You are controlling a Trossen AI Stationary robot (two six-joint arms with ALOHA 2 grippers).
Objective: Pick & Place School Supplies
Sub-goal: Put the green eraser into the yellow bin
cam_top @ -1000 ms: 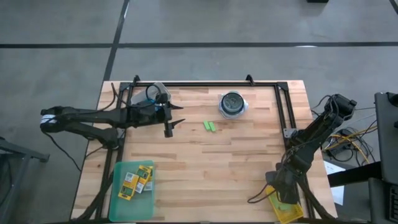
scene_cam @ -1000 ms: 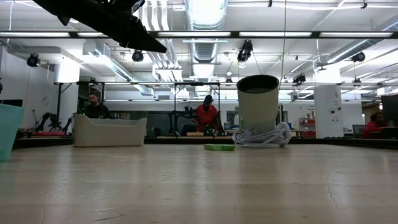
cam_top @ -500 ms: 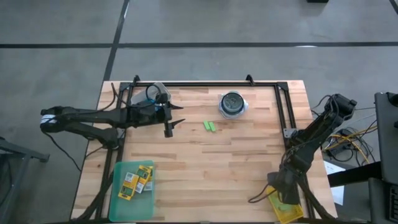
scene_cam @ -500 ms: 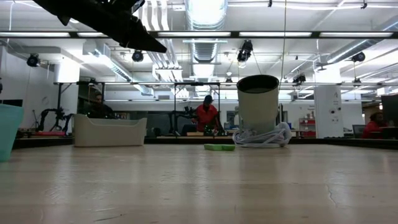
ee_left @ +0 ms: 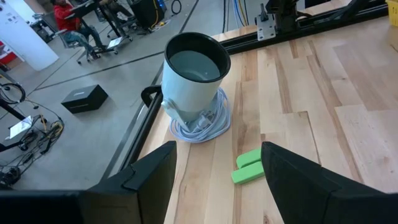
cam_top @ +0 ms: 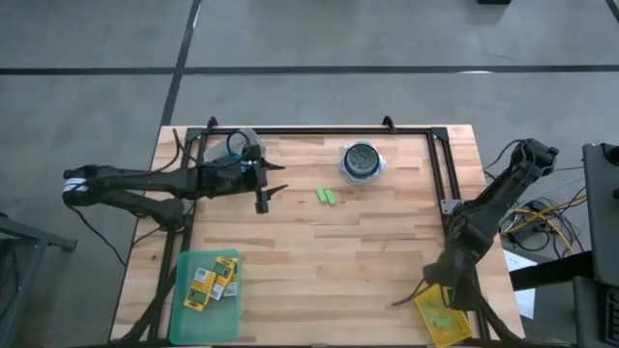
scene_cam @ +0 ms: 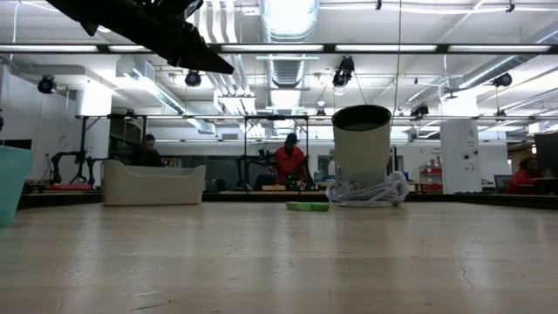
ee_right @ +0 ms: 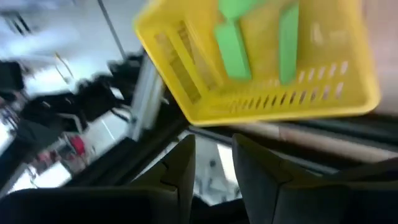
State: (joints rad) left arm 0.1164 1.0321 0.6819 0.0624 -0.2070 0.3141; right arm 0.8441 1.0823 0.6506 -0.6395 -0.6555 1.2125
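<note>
A wooden butcher-block table (cam_top: 368,251) seen from above, framed by a black metal rail, with a dark robot arm on each side.

Two small light-green eraser blocks (cam_top: 327,196) lie side by side, touching, near the middle of the table toward its far edge. They are flat, short rectangles of bright, plain green. In the left wrist view the same pair (ee_left: 249,167) sits just beside a white cup (ee_left: 193,78) that stands upright on a coil of white cable (ee_left: 202,127).

At the near left corner, a deep green bin (cam_top: 186,311) holds small yellow-and-green crayon boxes (cam_top: 213,278), packed close together.

At the near right corner, a small yellow bin (cam_top: 443,316) with slotted walls holds more green blocks (ee_right: 233,38), lying flat on its floor.

The left gripper (cam_top: 266,193) hangs above the table, left of the loose erasers, its fingers spread wide and holding nothing.

The right gripper (ee_right: 211,165) hangs just above the yellow bin; its two dark fingers stand a narrow gap apart with nothing between them.

In the level view, people sit at benches in the room behind.
</note>
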